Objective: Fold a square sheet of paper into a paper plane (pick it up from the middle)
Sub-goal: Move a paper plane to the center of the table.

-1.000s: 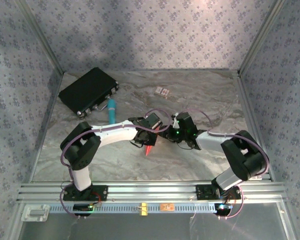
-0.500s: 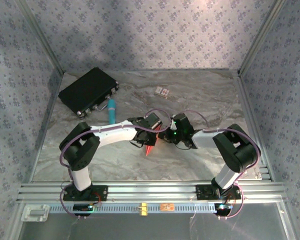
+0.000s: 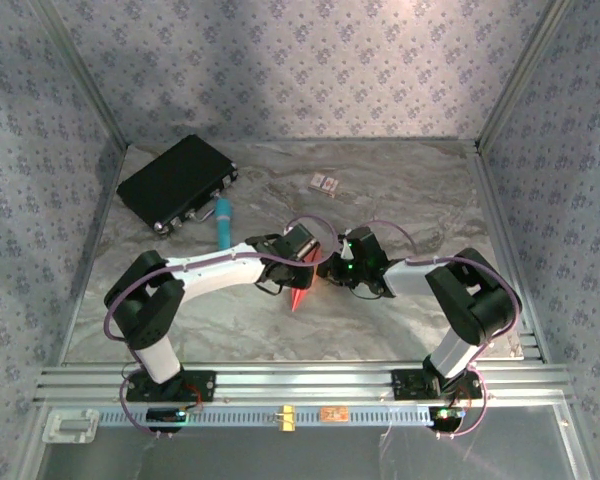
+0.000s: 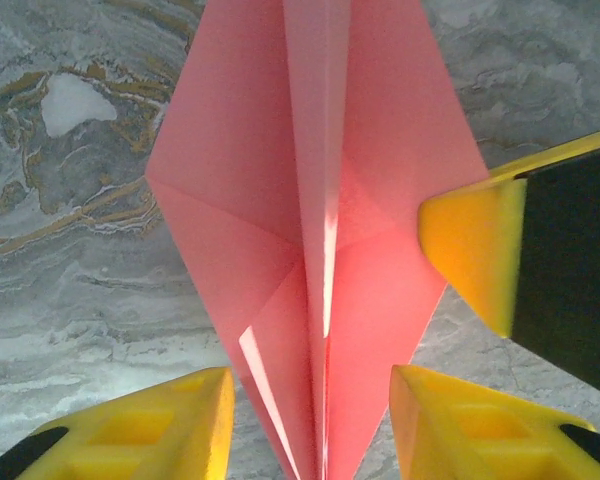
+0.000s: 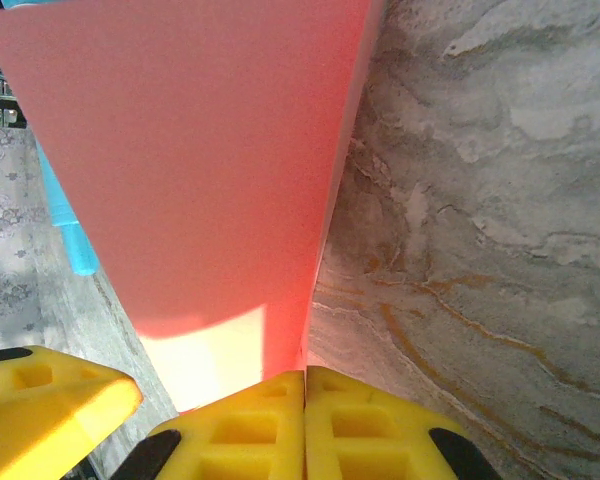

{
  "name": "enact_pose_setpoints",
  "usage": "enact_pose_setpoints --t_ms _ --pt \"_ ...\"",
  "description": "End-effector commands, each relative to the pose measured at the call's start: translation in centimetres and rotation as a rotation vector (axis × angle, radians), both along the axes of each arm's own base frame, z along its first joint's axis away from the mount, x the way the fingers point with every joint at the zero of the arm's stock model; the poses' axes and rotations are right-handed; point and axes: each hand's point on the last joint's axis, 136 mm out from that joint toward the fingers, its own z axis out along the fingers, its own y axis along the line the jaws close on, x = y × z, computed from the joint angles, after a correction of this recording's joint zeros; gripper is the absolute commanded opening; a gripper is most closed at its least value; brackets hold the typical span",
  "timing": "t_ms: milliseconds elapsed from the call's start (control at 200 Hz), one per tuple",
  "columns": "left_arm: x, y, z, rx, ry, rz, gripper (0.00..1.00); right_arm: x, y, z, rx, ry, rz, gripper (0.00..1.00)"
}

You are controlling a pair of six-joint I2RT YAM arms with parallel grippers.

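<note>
The black case and teal marker lie at 10 o'clock, patterned card at 12. The right fingers pinch the paper plane; left fingers, parted, straddle its narrow end.

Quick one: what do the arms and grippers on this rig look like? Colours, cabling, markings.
Same build on the left arm and right arm: black joint housings, white links, purple cables looped alongside. A green light glows at the right wrist. The left gripper and right gripper have yellow fingers with moulded recesses, black behind. No markings legible.
</note>
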Motion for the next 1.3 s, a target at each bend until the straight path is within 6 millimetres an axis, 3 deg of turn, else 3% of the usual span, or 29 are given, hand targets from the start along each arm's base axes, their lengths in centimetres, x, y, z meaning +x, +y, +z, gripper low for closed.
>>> enact_pose_setpoints --t_ms 0,580,1109,1294 --pt "0.1 0.3 -0.5 0.005 0.013 0.014 0.46 0.3 0.7 1.1 0.022 -0.022 0.014 0.08" --pt "-0.3 -0.4 -2.1 -0.032 0.081 0.008 0.43 0.2 0.6 1.2 0.012 -0.023 0.013 0.08" --pt "-0.5 -0.2 -2.7 -0.02 0.088 0.008 0.23 0.3 0.4 1.2 0.007 -0.023 0.005 0.08" --pt "-0.5 -0.2 -3.1 -0.015 0.097 0.006 0.2 0.3 0.4 1.2 0.008 -0.022 0.005 0.09"
